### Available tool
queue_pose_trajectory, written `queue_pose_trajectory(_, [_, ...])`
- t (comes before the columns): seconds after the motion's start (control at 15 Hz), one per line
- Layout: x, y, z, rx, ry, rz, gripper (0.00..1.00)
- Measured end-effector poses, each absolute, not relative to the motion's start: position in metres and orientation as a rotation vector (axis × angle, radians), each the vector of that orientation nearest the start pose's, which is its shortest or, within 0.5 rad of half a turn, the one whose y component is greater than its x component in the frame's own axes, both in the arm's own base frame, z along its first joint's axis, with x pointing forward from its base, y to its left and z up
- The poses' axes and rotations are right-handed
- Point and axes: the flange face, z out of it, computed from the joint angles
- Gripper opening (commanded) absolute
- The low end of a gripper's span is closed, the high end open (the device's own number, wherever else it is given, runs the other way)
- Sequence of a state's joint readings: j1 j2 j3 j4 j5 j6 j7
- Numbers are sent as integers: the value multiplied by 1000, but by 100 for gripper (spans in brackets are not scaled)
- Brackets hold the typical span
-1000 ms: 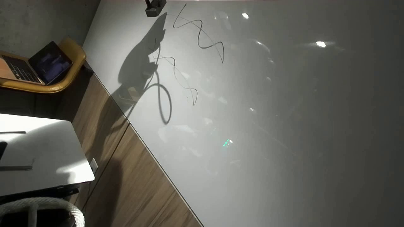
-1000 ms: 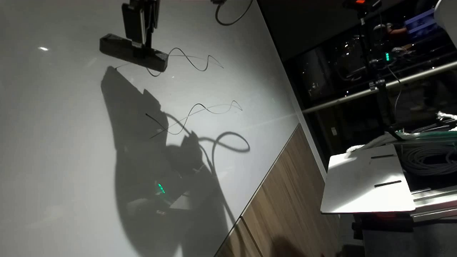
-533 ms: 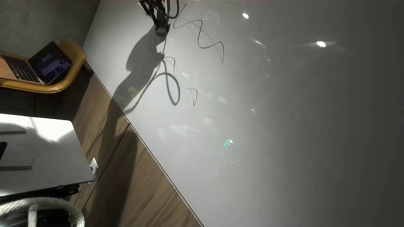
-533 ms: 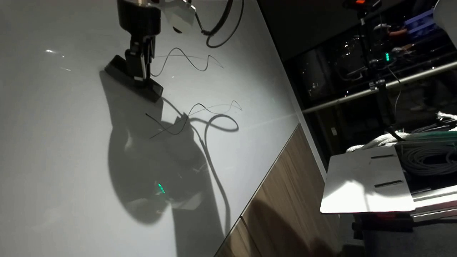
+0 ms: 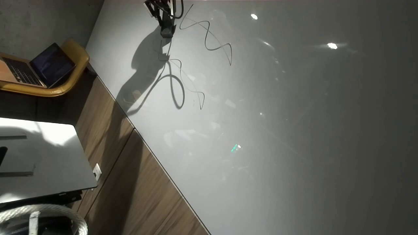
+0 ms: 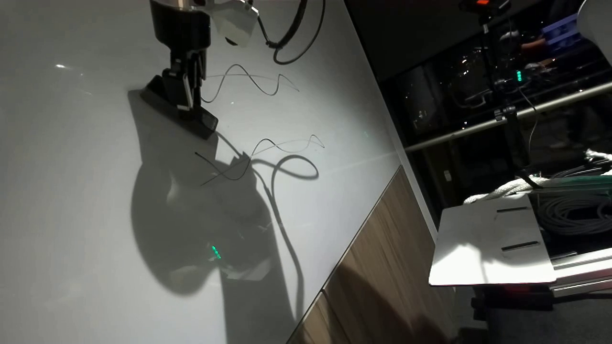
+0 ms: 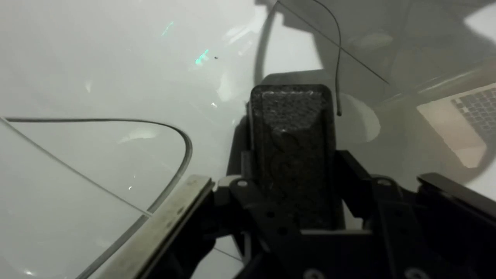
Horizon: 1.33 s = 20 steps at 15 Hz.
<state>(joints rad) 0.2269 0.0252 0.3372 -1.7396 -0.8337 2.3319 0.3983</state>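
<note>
The robot's gripper [image 7: 294, 166] clamps a dark eraser [image 7: 290, 120] near mid-length, the eraser seated between both jaws, its ends projecting past them, close to the whiteboard [image 6: 71, 191].

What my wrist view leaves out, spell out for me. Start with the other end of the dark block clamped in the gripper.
Observer: In an exterior view, the dark block sticks out past the gripper on both sides.
Operator: Good. Now describe what borders the white board; no edge of it shows here.
Observer: In both exterior views, brown wood-grain panels run along one edge of it.
</note>
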Motion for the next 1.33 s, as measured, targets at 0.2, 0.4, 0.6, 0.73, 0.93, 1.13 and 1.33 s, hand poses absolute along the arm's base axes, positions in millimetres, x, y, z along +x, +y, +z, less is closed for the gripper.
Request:
queue_pose_trajectory(0.2, [530,316,619,-3119,-898,-1394,28])
queue_pose_trajectory(0.4, [533,307,626,-3120,-840,-1367,28])
queue_pose_trajectory(0.6, [534,286,640,-3133,-749,-1357,28])
queue_pose_trajectory(0.73, [535,266,650,-3144,-677,-1358,28])
queue_pose_trajectory(0.93, [537,232,659,-3167,-552,-1344,28])
queue_pose_trajectory(1.13, [540,193,659,-3197,-431,-1319,28])
queue_pose_trajectory(1.33, [542,150,657,-3221,-309,-1304,28])
